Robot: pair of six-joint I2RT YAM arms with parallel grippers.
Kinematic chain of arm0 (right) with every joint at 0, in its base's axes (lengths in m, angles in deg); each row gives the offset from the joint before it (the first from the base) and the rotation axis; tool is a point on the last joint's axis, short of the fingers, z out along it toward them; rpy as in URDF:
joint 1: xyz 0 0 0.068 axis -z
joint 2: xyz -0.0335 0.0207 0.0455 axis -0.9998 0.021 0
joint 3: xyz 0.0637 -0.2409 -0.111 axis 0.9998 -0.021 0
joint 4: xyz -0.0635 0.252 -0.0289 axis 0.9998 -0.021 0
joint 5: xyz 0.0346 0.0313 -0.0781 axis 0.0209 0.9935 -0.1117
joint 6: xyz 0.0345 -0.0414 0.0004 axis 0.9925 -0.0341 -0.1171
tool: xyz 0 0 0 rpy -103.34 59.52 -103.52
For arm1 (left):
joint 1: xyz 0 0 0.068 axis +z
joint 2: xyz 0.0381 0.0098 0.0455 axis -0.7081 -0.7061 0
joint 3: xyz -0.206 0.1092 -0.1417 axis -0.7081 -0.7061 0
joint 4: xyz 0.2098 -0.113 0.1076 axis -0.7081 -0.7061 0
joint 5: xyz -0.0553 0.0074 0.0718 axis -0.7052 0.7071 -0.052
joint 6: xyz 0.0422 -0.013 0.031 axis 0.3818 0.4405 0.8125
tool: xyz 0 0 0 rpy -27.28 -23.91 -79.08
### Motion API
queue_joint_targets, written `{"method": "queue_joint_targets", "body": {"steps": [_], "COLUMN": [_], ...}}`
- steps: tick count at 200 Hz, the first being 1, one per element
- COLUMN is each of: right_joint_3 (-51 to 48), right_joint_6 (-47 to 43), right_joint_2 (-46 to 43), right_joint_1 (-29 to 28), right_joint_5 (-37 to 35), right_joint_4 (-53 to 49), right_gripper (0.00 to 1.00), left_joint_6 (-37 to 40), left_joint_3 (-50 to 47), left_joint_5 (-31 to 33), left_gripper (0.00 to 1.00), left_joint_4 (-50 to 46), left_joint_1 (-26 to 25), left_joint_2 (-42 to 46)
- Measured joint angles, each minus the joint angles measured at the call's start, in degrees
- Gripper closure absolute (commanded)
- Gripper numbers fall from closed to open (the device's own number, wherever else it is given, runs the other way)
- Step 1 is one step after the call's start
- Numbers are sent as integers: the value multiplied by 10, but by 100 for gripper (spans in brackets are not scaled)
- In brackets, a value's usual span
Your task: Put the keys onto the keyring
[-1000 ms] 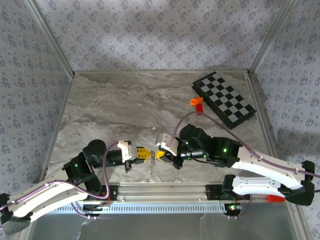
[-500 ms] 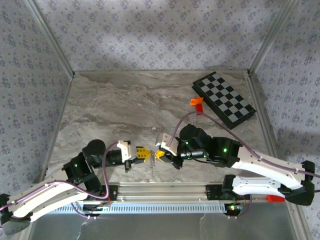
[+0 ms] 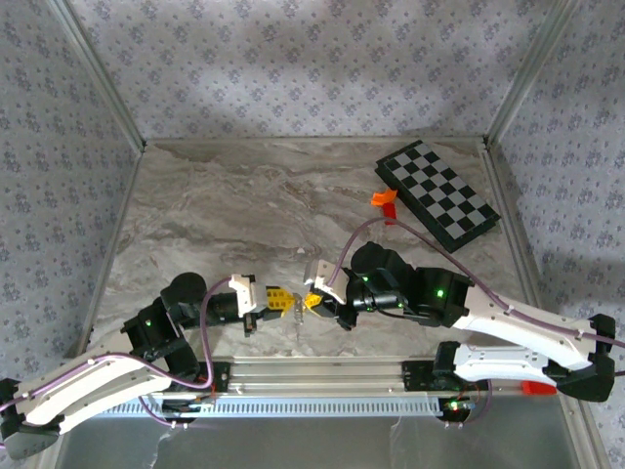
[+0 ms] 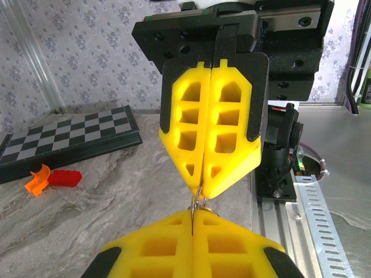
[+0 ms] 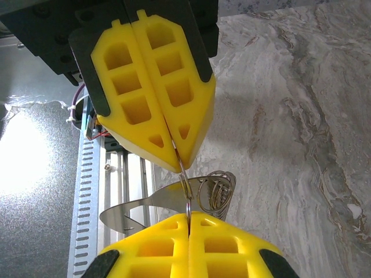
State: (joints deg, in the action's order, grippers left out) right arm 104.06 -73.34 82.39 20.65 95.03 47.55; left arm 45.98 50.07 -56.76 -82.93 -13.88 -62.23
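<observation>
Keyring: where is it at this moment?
In the top view the keyring is near the front edge of the table, about centre, pinched between the meeting tips of the left gripper and right gripper.

You can see the right gripper (image 5: 189,229) with its yellow pads pressed together on the thin wire of the keyring (image 5: 184,180). The left gripper (image 5: 174,152) pinches the same wire from the opposite side. A silvery coil (image 5: 215,188) and a flat metal strip (image 5: 130,213) sit just behind the wire, over the marble table (image 5: 301,116).
</observation>
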Motion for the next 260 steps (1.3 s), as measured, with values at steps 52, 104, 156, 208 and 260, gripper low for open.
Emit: {"method": "queue_joint_targets", "body": {"steps": [52, 104, 156, 208, 260], "right_joint_3": [2, 5, 5, 5, 5], "right_joint_6": [0, 0, 0, 0, -3], "right_joint_2": [3, 7, 8, 8, 8], "right_joint_1": [0, 1, 1, 1, 1], "right_joint_5": [5, 9, 10, 9, 9], "right_joint_4": [0, 1, 0, 0, 0], "right_gripper": [100, 100, 100, 100, 100], "left_joint_6": [0, 4, 5, 5, 5], "left_joint_3": [0, 0, 4, 11, 18], "left_joint_5": [0, 0, 0, -1, -3], "left_gripper": [100, 100, 100, 100, 100], "left_joint_4": [0, 0, -3, -10, -18], "left_joint_1": [0, 0, 0, 0, 0], "left_joint_2": [-5, -8, -19, -27, -38]}}
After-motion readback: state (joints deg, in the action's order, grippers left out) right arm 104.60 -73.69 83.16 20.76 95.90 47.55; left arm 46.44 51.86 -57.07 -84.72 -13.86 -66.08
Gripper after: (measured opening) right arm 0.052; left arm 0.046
